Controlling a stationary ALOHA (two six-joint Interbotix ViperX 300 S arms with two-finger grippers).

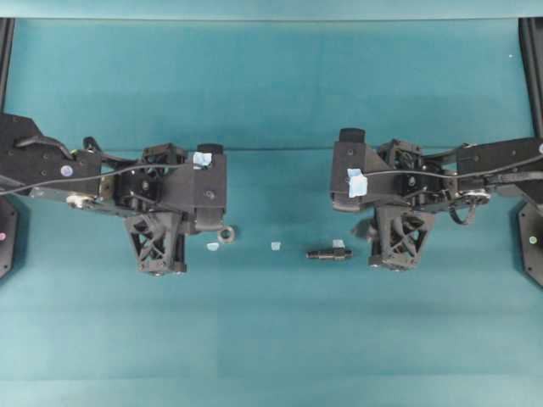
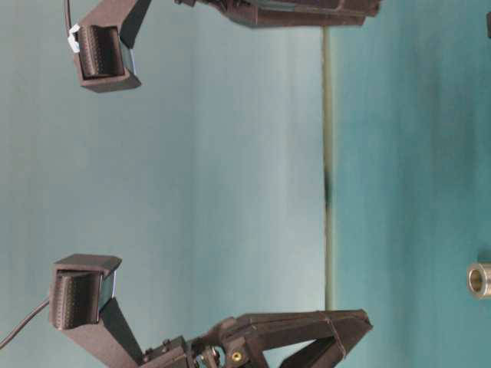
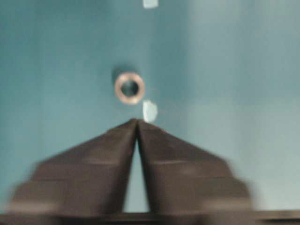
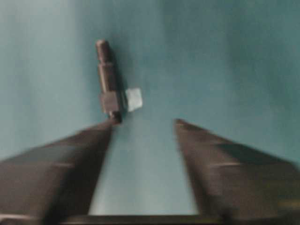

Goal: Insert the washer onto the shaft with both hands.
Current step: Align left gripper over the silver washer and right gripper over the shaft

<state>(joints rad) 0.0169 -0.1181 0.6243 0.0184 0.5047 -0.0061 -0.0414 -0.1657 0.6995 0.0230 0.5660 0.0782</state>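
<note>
From overhead, nothing is joined yet; the washer lies flat on the table just beside my left gripper, the shaft lies free just left of my right gripper, its long axis across the view, thin end pointing toward the washer; both picks and the insertion remain, I judge. At table level only the washer shows, untouched. Through the left wrist camera the fingertips meet, jaws closed, short of the washer. Through the right wrist the jaws stand apart, empty; the shaft points away, its thick end at the left fingertip.
</note>
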